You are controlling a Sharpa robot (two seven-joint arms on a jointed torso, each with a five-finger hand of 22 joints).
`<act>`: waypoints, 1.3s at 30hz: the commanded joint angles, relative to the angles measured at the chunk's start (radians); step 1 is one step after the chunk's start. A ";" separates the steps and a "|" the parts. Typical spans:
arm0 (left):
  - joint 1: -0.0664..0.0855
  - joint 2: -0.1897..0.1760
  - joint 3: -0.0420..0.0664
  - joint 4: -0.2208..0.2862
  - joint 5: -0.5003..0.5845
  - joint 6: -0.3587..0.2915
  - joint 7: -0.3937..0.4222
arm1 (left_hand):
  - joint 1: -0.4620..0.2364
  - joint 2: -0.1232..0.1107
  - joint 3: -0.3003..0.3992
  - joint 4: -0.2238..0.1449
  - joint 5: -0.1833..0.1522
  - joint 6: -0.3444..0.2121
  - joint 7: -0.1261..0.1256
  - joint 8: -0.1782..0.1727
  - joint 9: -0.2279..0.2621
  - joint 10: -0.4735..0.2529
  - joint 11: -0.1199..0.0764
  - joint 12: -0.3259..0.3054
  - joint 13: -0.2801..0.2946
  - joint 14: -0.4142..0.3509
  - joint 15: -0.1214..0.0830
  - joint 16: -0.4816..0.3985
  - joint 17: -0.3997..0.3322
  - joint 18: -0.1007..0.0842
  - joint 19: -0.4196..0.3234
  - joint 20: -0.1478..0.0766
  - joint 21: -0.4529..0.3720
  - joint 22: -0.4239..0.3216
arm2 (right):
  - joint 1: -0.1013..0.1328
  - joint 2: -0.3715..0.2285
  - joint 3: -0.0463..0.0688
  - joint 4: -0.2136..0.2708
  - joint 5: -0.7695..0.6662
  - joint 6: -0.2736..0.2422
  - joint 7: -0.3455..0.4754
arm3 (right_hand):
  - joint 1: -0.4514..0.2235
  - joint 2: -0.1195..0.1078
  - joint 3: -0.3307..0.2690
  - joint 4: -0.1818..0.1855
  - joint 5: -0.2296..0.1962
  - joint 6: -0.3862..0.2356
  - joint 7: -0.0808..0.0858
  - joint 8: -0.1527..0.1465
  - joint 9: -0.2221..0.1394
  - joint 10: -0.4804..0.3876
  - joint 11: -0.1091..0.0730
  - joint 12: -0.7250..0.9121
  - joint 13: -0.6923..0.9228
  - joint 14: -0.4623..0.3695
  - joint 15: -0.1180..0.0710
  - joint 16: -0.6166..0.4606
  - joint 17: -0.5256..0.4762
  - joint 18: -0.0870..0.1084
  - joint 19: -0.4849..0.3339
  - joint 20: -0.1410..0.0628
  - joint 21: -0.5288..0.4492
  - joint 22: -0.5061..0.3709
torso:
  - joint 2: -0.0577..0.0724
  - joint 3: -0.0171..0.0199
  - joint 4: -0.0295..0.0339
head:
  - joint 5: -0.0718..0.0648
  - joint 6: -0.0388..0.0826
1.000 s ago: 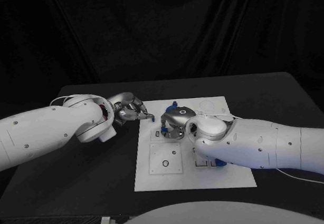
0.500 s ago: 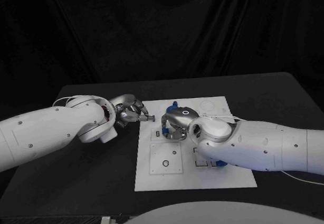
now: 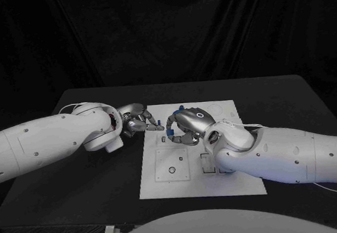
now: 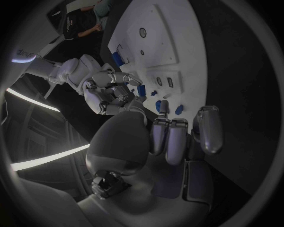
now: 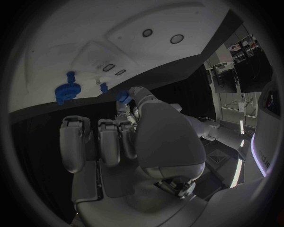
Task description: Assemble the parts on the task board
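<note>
The right hand (image 3: pixel 187 127) hangs over the middle of the white board (image 3: pixel 180 188), fingers curled in, with a small blue part (image 5: pixel 122 97) pinched at its fingertips. The left hand (image 3: pixel 141 120) sits just beside the right hand, at the board's edge. Its fingers (image 4: pixel 170 137) are curled, and blue shows just beyond their tips. The left hand is empty.

Ahead of the right hand's fingers, a blue disc with a peg (image 5: pixel 66 92) stands on the board. A blue stub (image 5: pixel 103 87) lies between that disc and the pinched part, and two small slots (image 5: pixel 113 70) lie just beyond it. Another blue block (image 3: pixel 227 170) lies on the board under the right forearm.

Judged step: passing the pinched part from the right hand to the left.

- Keep the pinch firm and the part upright.
- Hold it still in the air until the left hand has gripped it.
- Bring the left hand's fingers to the part at the right hand's fingertips. The two are close enough to knock together, which could jar the part loose.
</note>
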 commanded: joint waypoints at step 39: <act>-0.011 0.042 0.001 -0.002 0.091 0.033 0.116 | 0.130 0.022 -0.063 -0.005 0.196 0.082 -0.003 -0.037 -0.104 -0.013 0.002 -0.011 0.044 0.037 0.003 0.001 0.140 0.010 0.002 0.007 -0.020 0.107 | 0.004 -0.022 0.000 0.029 -0.035 -0.068 0.027 | -0.004 -0.005 0.011 -0.001 -0.011 0.010 -0.001 0.002 0.001 0.104 -0.010 0.004 0.263 0.104 -0.008 0.003 0.263 0.006 0.062 -0.007 -0.003 0.234 | 0.000 0.0001 0.0007 | 0.005 0.000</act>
